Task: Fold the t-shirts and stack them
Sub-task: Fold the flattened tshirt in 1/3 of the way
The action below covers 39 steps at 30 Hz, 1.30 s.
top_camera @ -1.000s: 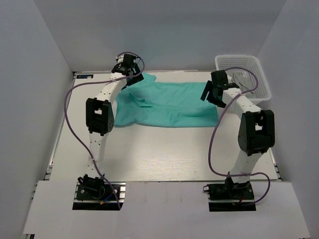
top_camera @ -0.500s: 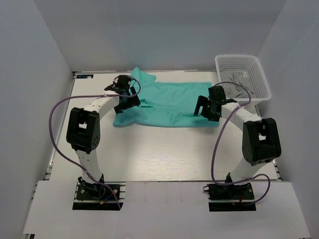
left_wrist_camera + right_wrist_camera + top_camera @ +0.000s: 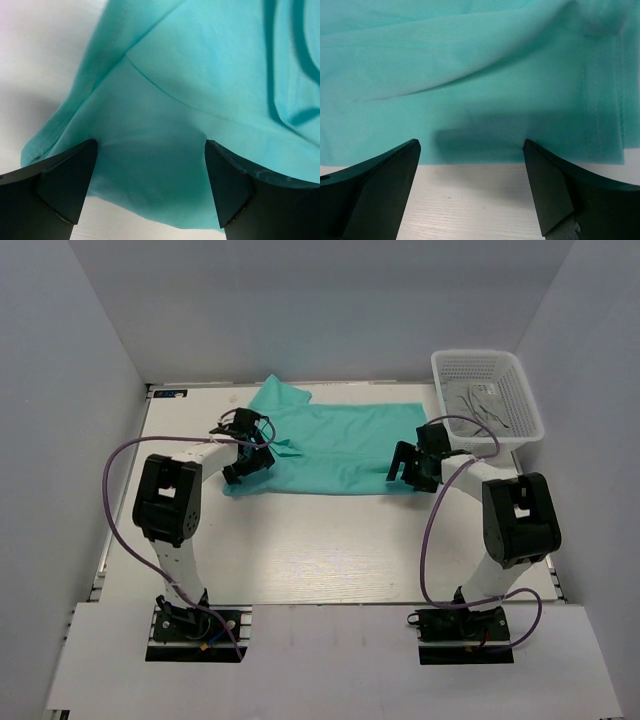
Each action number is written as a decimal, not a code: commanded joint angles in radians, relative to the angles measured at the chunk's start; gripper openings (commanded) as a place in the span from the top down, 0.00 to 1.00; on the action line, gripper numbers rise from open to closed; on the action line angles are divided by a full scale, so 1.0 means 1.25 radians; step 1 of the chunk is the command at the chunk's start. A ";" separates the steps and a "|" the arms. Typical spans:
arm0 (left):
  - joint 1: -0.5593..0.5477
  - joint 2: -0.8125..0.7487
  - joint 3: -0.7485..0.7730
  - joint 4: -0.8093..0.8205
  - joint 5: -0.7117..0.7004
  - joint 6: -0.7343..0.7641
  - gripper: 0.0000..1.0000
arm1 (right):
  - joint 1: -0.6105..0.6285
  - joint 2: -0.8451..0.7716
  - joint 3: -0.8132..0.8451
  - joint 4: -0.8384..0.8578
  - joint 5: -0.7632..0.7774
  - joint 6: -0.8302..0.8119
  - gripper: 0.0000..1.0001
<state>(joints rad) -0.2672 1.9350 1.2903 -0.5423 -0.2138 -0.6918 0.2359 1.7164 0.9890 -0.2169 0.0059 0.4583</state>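
A teal-green t-shirt [image 3: 335, 445] lies spread flat across the far half of the white table [image 3: 300, 540], one sleeve pointing to the back left. My left gripper [image 3: 246, 466] is open, low over the shirt's near left corner; the left wrist view shows cloth [image 3: 190, 100] between the spread fingers [image 3: 65, 180]. My right gripper [image 3: 405, 466] is open at the shirt's near right corner; in the right wrist view the fingertips reach just past the hem [image 3: 480, 100], over the cloth.
A white mesh basket [image 3: 487, 365] stands at the back right and holds grey cloth [image 3: 478, 398]. Grey walls close in the table on three sides. Purple cables loop from both arms.
Both grippers have come back toward the near side and down, from the shirt's far edge to its near corners. The shirt lies about as flat as before, its left sleeve spread out at the back.
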 commanded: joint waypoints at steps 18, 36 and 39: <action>0.003 -0.364 -0.292 0.019 0.155 -0.015 0.00 | 0.073 -0.360 -0.238 -0.117 -0.108 -0.079 0.10; -0.086 -0.147 -0.117 0.077 0.284 0.056 0.00 | 0.066 -0.280 -0.120 -0.112 -0.058 -0.068 0.10; -0.086 -0.122 -0.070 0.084 0.274 0.056 0.00 | 0.065 -0.279 -0.124 -0.106 -0.059 -0.065 0.10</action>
<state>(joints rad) -0.3695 1.7790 1.1320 -0.4740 0.1181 -0.6373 0.3210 1.3670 0.8078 -0.3557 -0.0738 0.3820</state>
